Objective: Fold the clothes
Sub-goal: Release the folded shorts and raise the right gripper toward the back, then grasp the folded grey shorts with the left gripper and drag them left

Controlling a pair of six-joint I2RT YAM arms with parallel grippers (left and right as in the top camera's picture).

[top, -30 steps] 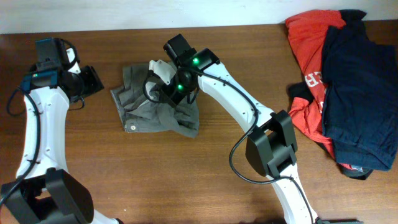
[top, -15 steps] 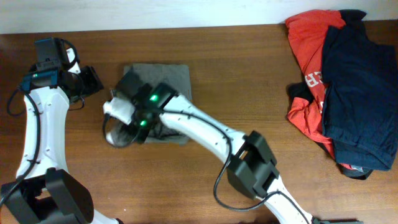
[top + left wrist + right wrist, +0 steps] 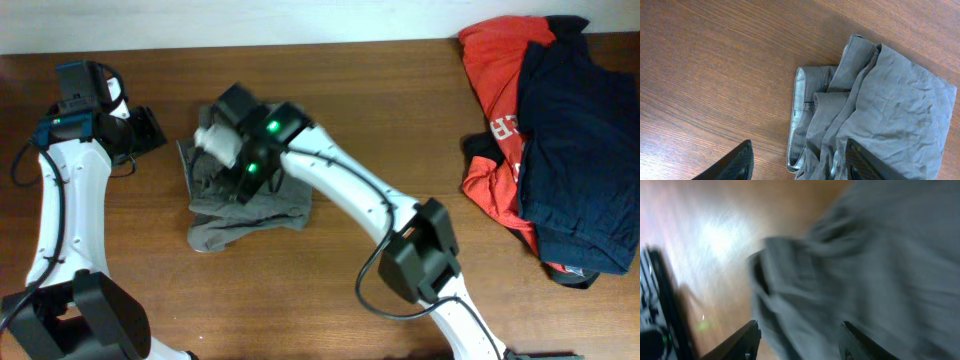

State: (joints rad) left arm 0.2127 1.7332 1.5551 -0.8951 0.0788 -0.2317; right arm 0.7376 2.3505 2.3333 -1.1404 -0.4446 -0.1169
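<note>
Crumpled grey-khaki shorts point(image 3: 250, 212) are seen under the parted right hand point(image 3: 800, 340). The left hand point(image 3: 802, 162) is spread empty; grey cloth point(image 3: 799, 100) is shown by its camera.

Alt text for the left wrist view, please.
Wrinkled grey-khaki cotton shorts lie bunched on the brown wooden table, filling the right half. The left hand, its two dark fingers apart at the bottom edge, holds nothing.
</note>
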